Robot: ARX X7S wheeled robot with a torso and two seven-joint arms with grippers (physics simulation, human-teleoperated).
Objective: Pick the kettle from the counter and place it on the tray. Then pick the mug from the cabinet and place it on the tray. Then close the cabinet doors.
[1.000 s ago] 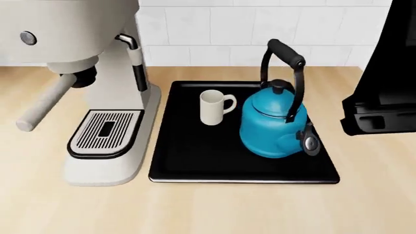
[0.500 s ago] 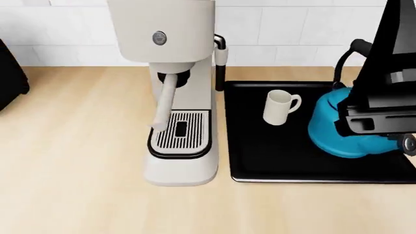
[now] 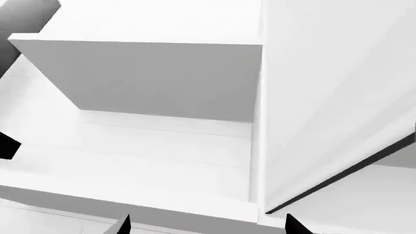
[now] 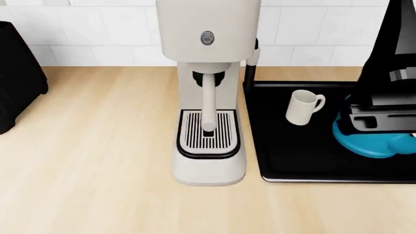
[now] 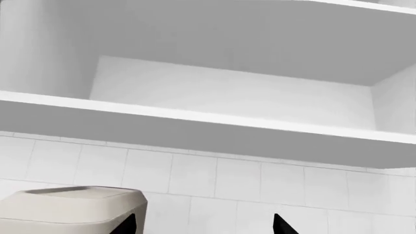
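The teal-blue kettle point(image 4: 371, 145) stands on the black tray point(image 4: 293, 156) at the right, mostly hidden behind my right arm point(image 4: 390, 73). The cream-white mug point(image 4: 303, 107) stands upright on the tray, left of the kettle. The tray lies on the blond wood counter point(image 4: 97, 161). My left gripper point(image 3: 206, 226) is open and empty, facing a white cabinet box point(image 3: 162, 78) and a white panel point(image 3: 338, 97) beside it. My right gripper point(image 5: 204, 226) is open and empty, facing open, bare cabinet shelves point(image 5: 195, 129) above the tiled wall.
A cream coffee machine point(image 4: 208, 97) with a slotted drip grate point(image 4: 208, 136) stands on the counter just left of the tray; its top shows in the right wrist view point(image 5: 71, 207). A black object point(image 4: 16, 78) shows at the left edge. White tiles point(image 4: 97, 29) back the counter.
The head view has swung left: the coffee machine, tray, mug and kettle have all shifted right in the picture. The kettle is now mostly behind my right arm.
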